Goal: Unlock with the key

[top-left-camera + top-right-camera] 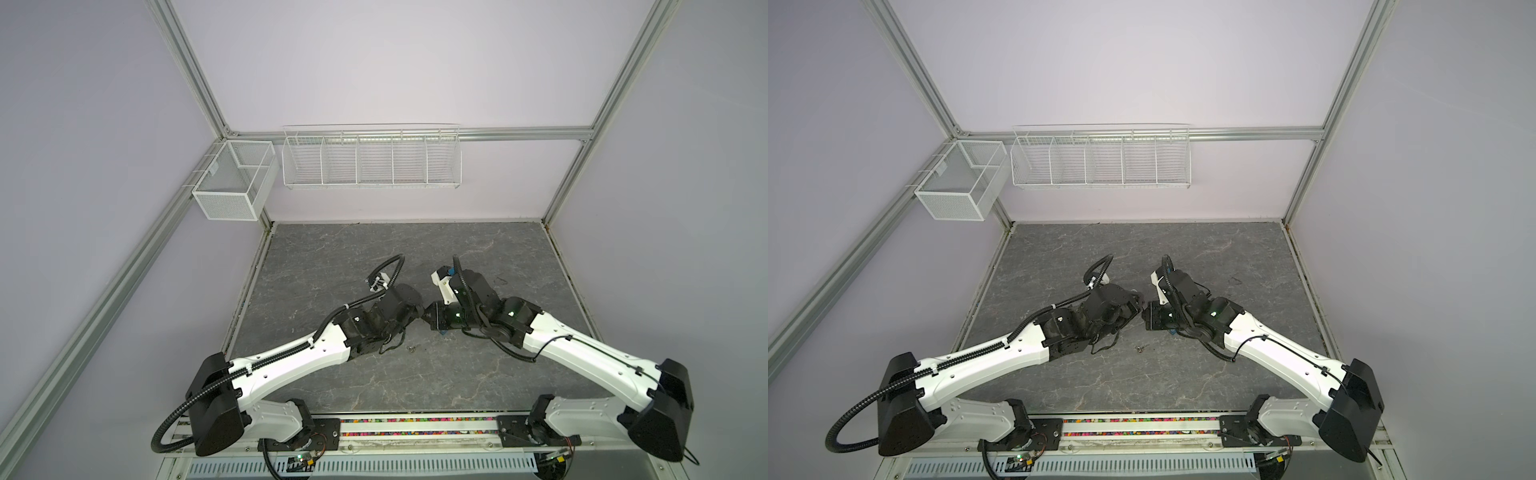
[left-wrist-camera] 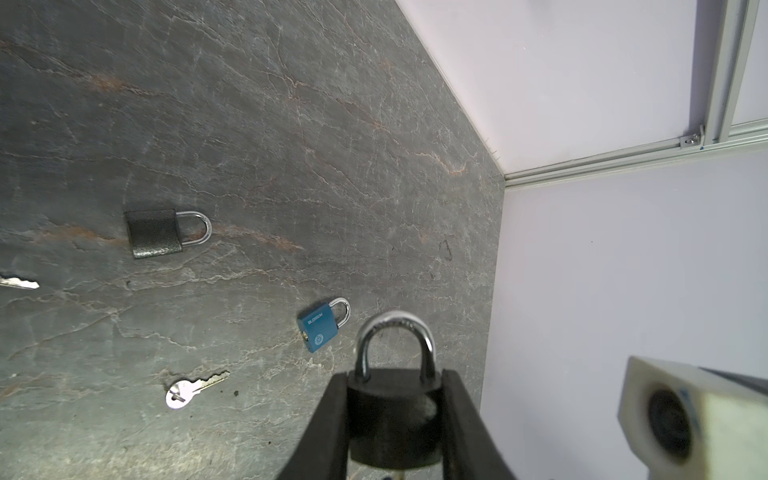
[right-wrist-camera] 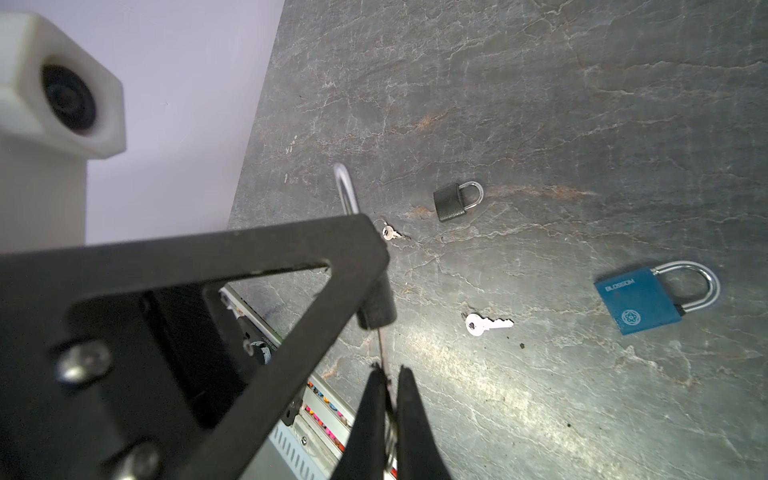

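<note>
Clamping padlock (image 2: 392,415), shackle (image 2: 395,319) outward | key (image 3: 381,349) lengthwise toward its base

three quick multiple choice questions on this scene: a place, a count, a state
1. Where is the blue padlock? A flat on the table B in a cup C on a plate
2. How many padlocks show? A two B three C four
3. What is the right hand doing? A wide open B shut on a key C shut on a cloth
1 A: it lies there. 2 B: blue, grey padlock, and the black padlock in the left hand. 3 B: it pinches the key.
</note>
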`<state>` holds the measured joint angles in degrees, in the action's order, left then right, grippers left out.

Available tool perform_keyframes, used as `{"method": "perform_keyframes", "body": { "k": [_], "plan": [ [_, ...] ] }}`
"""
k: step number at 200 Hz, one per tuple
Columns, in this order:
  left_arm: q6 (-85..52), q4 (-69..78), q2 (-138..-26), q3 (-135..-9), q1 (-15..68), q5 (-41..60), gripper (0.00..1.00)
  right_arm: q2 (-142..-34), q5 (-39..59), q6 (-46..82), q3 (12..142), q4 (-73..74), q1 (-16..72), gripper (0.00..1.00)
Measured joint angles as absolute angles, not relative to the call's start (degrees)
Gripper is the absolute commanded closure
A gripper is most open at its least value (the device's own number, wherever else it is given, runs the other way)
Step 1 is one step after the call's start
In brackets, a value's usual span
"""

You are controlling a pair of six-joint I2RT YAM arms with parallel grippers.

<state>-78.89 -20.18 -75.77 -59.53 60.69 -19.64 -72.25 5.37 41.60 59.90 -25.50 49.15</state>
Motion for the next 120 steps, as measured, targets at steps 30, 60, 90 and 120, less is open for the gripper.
{"method": "perform_keyframes", "body": {
  "k": [30, 60, 90, 120],
  "plan": [
    [-78.83, -20.53, -76.01, -59.64, 60.27, -17.98, 1.0, -73.25, 3.97, 41.32, 61.67, -28.32, 49.65, 0.93],
    [-78.81, -20.91, -76.42, -59.68, 60.29, -16.95, 1.0, -74.11, 2.22, 40.29, 62.87, -30.22, 50.35, 0.93],
    [-78.76, -21.15, -76.51, -59.68, 60.36, -16.47, 1.0, -74.04, 4.16, 40.29, 62.24, -29.28, 49.82, 0.93],
    [-78.13, -21.15, -76.27, -59.68, 60.27, -16.47, 1.0, -73.52, 6.13, 40.32, 61.43, -27.92, 48.99, 0.93]
  ]
}}
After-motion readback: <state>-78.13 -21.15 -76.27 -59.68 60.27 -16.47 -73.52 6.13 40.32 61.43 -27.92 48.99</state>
